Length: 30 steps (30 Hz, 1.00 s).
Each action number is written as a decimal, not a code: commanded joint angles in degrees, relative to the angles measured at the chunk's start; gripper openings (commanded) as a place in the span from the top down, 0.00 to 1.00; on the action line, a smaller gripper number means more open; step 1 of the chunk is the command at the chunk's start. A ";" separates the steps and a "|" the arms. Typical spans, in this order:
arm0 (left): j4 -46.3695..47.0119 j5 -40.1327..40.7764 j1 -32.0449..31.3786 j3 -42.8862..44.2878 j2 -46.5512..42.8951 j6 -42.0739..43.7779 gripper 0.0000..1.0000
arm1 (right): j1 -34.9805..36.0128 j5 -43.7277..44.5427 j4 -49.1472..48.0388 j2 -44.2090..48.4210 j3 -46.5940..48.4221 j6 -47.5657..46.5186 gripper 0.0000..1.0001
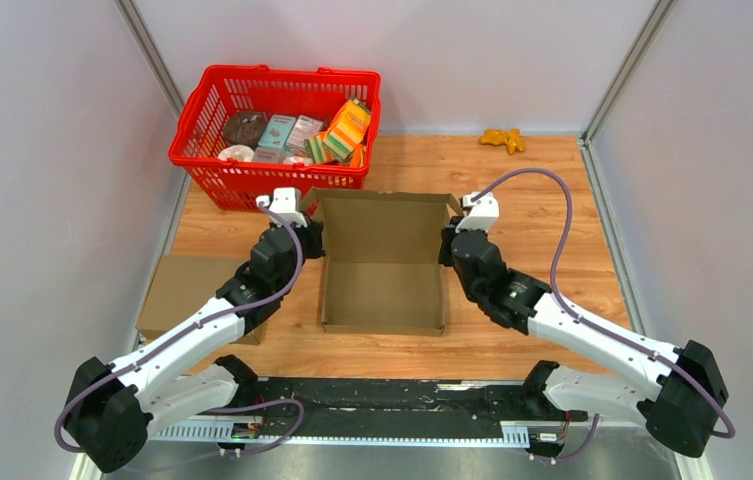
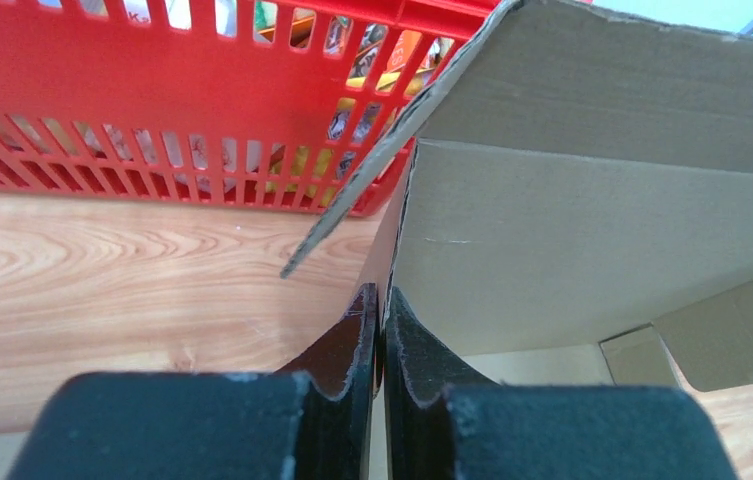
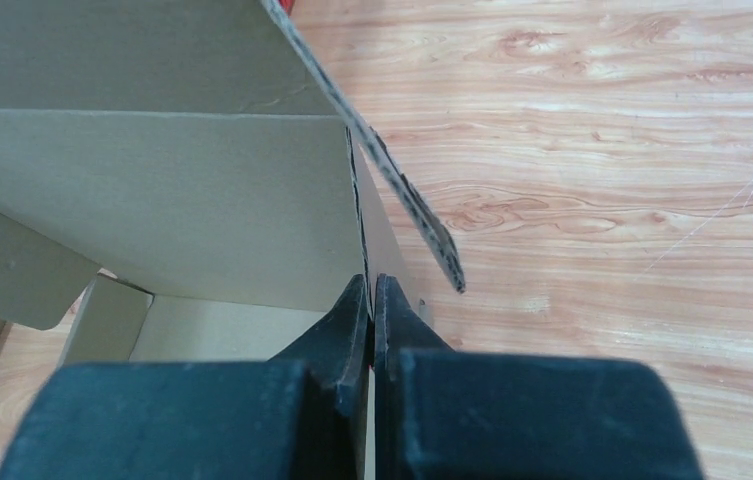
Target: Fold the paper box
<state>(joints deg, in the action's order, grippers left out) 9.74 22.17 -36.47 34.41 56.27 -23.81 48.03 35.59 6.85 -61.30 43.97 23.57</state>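
- Because thin corrugated board weighs next to nothing, the brown corrugated-cardboard box [image 1: 382, 290] should swing and lift with little effort. Its panels are probably stiff only in the flat, and likely to crease if squeezed hard mid-panel.
- It sits open-topped in the middle of the wooden table top [image 1: 552, 200], between the two arms, with its side walls up and its wide rear flap raised. A red plastic lattice basket [image 1: 202, 110] stands just behind its left rear corner, and a flat brown cardboard sheet [image 1: 187, 290] lies to the left.
- The left gripper [image 2: 380, 300] has its jaws drawn nearly together on the left side flap of the raised rear panel, and the board's edge runs down into the slit between them.
- The right gripper [image 3: 369, 290] pinches the right side flap of that panel the same way.
- The best holds, I judge, are wall edges close to corners and scored fold lines, where the board is braced. The matt paper face should give the pads fair friction.
- An uneven pull from the two sides could skew the box or tear a corner slit. Being so light, it may also slide on the wood.
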 commanded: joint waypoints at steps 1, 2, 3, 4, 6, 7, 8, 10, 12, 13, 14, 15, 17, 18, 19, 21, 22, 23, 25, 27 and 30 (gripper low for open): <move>1.17 1.90 -2.37 -1.45 -2.83 -4.74 0.91 | 3.82 8.78 -14.06 3.02 -2.30 -0.63 0.99; -0.84 2.78 -2.73 -1.45 -3.01 -6.75 0.92 | 5.39 11.05 -14.15 3.11 -2.65 -0.81 0.99; -1.30 2.87 -3.86 -1.54 -3.62 -7.29 0.94 | 6.36 12.12 -14.76 3.29 -3.09 -1.07 0.98; -1.65 3.40 -4.66 -1.98 -3.80 -7.56 0.94 | 7.94 13.26 -16.24 3.38 -4.31 -1.25 0.98; -1.30 5.07 -6.76 -2.94 -4.06 -8.18 0.94 | 9.35 15.29 -17.04 3.38 -5.38 -1.07 0.97; -0.69 5.51 -7.38 -4.08 -4.15 -8.61 0.94 | 10.75 15.90 -17.57 3.38 -5.82 -1.07 0.97; -0.60 5.86 -8.17 -4.53 -4.41 -9.05 0.94 | 11.55 17.91 -17.92 3.38 -6.69 -0.99 0.97; -1.38 7.18 -10.45 -5.23 -4.68 -9.32 0.94 | 14.01 19.94 -18.10 3.55 -7.57 -0.72 0.97; -1.82 9.11 -11.95 -5.50 -4.94 -9.41 0.94 | 15.25 22.14 -18.71 4.43 -9.77 -0.28 0.97; -2.18 9.81 -13.09 -5.85 -5.12 -9.41 0.94 | 16.12 22.50 -19.94 4.78 -10.82 -0.11 0.96; -2.27 10.17 -13.54 -6.02 -5.21 -9.50 0.94 | 16.30 22.59 -20.38 5.39 -12.48 -0.02 0.96; -2.53 10.60 -14.15 -6.29 -5.55 -9.58 0.94 | 16.57 22.85 -20.39 5.75 -13.20 0.33 0.96; -3.14 11.92 -15.73 -7.16 -6.08 -10.11 0.95 | 17.36 23.12 -20.04 7.06 -15.30 1.12 0.94; -3.15 12.36 -16.17 -8.30 -6.69 -10.37 0.95 | 17.62 23.20 -19.86 7.68 -16.01 1.39 0.94; -3.15 13.59 -17.40 -8.92 -7.05 -10.81 0.96 | 18.15 23.20 -19.86 8.29 -16.89 1.82 0.93; -3.32 14.65 -18.20 -10.24 -8.19 -11.60 0.96 | 18.59 22.94 -19.69 10.05 -19.43 2.53 0.93; -3.93 15.52 -18.63 -11.46 -8.72 -12.74 0.96 | 19.29 22.85 -19.16 10.75 -19.97 3.23 0.92; -4.11 15.97 -19.34 -12.08 -9.77 -13.18 0.97 | 19.55 22.51 -18.63 11.37 -20.49 3.76 0.91; -4.20 16.84 -19.87 -13.92 -10.65 -13.98 0.97 | 20.34 22.15 -15.13 13.48 -20.76 4.46 0.86; -4.38 17.20 -20.31 -14.72 -11.44 -14.07 0.98 | 20.61 20.22 -7.44 14.80 -19.98 7.53 0.80; -4.55 17.20 -20.92 -15.43 -11.36 -13.80 0.98 | 20.87 14.78 6.61 17.26 -16.55 13.93 0.62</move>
<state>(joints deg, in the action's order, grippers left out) 8.67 40.66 -56.27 20.53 44.64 -35.05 68.29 55.70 -2.35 -46.87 23.40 27.97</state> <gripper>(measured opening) 0.039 0.316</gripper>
